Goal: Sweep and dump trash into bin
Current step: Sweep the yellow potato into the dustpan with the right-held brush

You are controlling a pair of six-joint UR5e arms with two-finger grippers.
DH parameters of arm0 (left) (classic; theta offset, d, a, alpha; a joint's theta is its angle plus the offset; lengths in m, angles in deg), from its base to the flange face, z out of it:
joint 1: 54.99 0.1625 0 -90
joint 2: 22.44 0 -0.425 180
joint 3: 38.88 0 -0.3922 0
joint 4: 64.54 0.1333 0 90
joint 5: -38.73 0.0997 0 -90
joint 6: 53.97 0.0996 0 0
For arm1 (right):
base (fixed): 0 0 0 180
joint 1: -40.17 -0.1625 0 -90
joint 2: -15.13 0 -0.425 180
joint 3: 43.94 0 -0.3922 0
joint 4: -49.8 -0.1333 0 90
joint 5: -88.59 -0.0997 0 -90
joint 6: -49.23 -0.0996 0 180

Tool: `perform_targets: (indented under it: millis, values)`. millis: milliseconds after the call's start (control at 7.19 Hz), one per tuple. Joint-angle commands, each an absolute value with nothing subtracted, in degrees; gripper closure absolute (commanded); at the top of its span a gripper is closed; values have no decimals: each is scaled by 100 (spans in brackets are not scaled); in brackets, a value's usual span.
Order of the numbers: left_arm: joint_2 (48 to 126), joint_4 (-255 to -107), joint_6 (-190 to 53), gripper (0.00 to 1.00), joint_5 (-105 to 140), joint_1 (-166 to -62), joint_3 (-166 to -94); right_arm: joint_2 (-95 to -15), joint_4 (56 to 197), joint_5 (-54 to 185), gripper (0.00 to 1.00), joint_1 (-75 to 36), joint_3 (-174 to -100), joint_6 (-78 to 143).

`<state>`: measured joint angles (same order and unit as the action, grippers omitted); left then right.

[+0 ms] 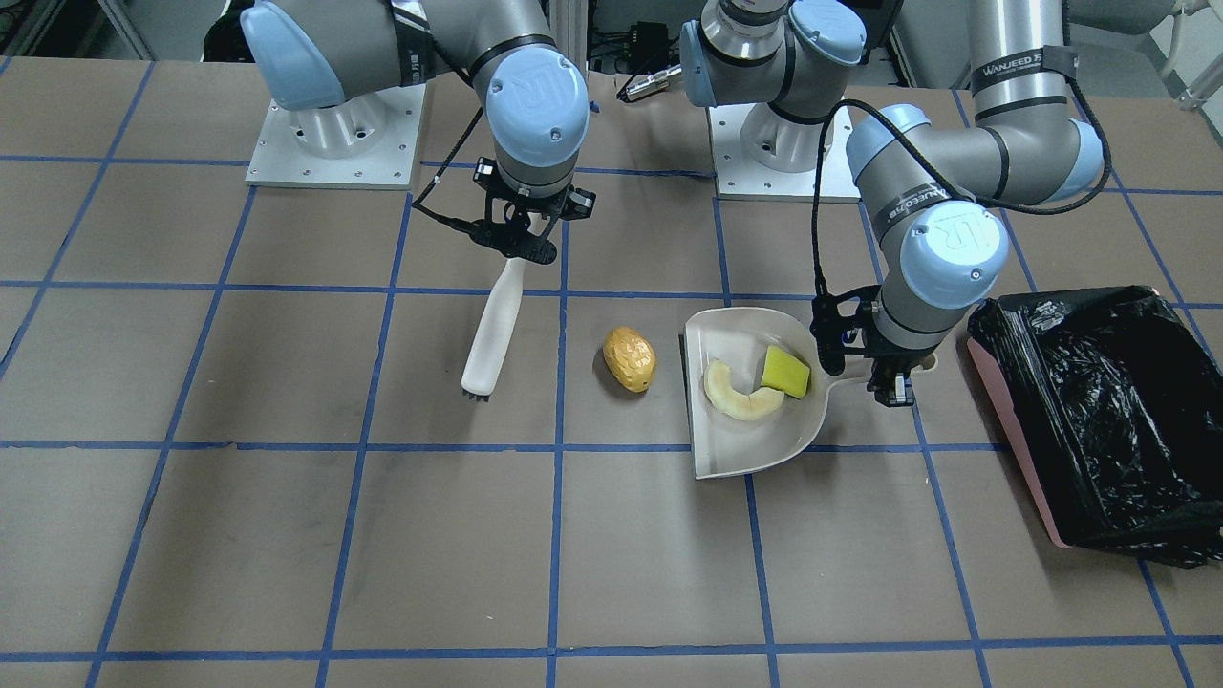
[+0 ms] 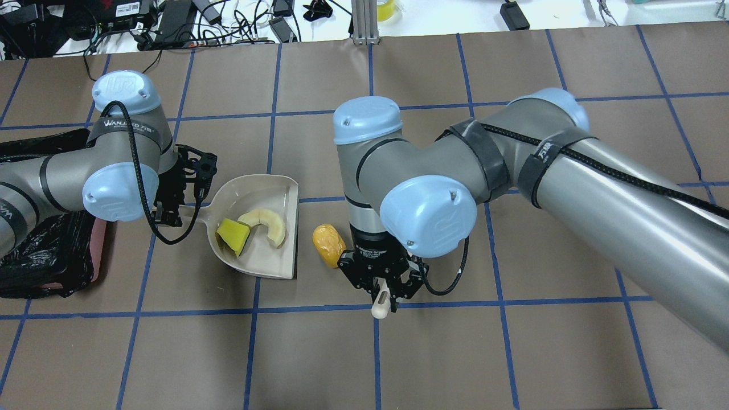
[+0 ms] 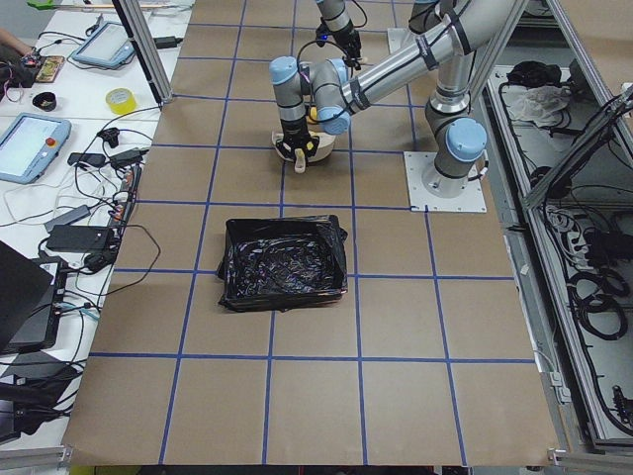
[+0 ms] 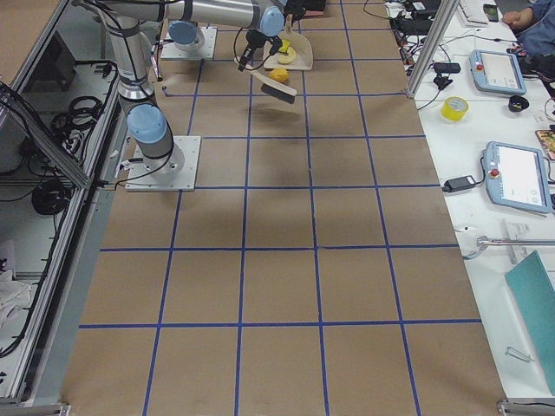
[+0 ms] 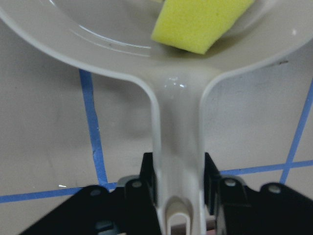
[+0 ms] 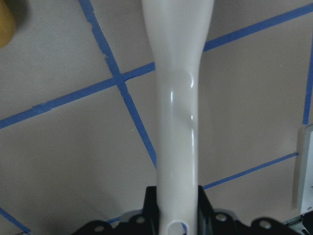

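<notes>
The tan-orange potato-like lump lies on the table just outside the open mouth of the cream-white dustpan. The pale crescent slice and the yellow-green wedge lie inside the pan. My left gripper is shut on the dustpan's handle. My right gripper is shut on the handle of a white brush. The brush's bristles are down, on the side of the lump away from the pan. The bin, a pink tub with a black bag, stands beyond the left arm.
The brown table carries a blue tape grid. The arm bases stand at the robot's edge. In the overhead view, the bin is partly hidden under the left arm. Cables and devices lie beyond the far edge.
</notes>
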<state>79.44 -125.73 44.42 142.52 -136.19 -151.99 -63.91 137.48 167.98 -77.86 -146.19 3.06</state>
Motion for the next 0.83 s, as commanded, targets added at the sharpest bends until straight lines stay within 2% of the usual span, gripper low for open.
perform_targets:
  millis: [0,417,695]
  values:
    - [7943,-12448,4412,77,14253,-13629,-15340,-6371,14303,16637,100,-8128,-15089,-243]
    - [7881,-12282,4394,77,14253,-13638,-15507,-5854,15241,16066,100,-8481,-14863,-316]
    - [7890,-12281,4394,77,14244,-13638,-15507,-5214,15902,15978,100,-8752,-14242,-158]
